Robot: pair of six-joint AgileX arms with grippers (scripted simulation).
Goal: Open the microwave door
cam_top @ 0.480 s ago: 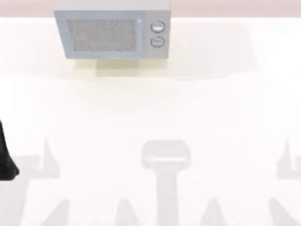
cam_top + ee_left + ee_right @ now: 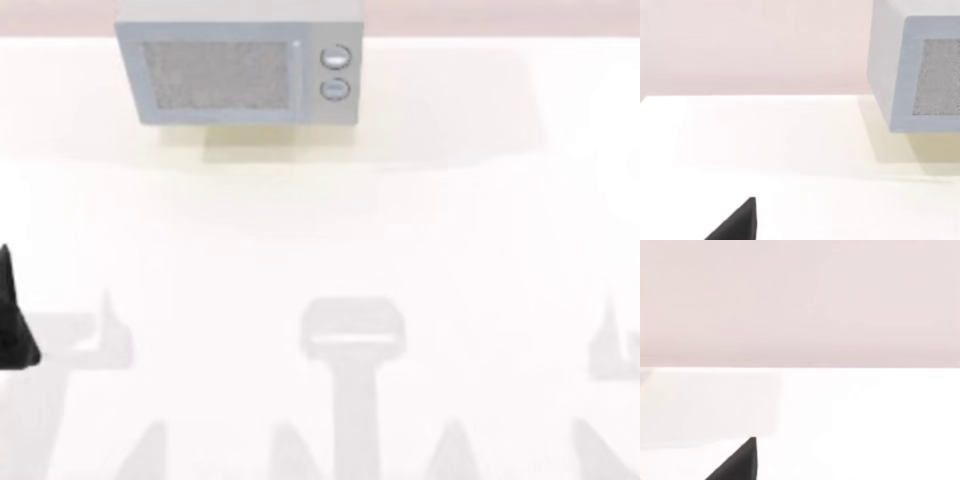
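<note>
The left hand [image 2: 14,330] is showing as a dark tip at the top view's left edge; the right hand is sitting out of sight there.

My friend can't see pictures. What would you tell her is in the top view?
A small light-grey microwave sits at the far edge of a pale table, left of centre, with the microwave door shut and two round knobs to the right of the door. Only a dark bit of the left arm shows, at the table's left edge, far from the microwave.
</note>
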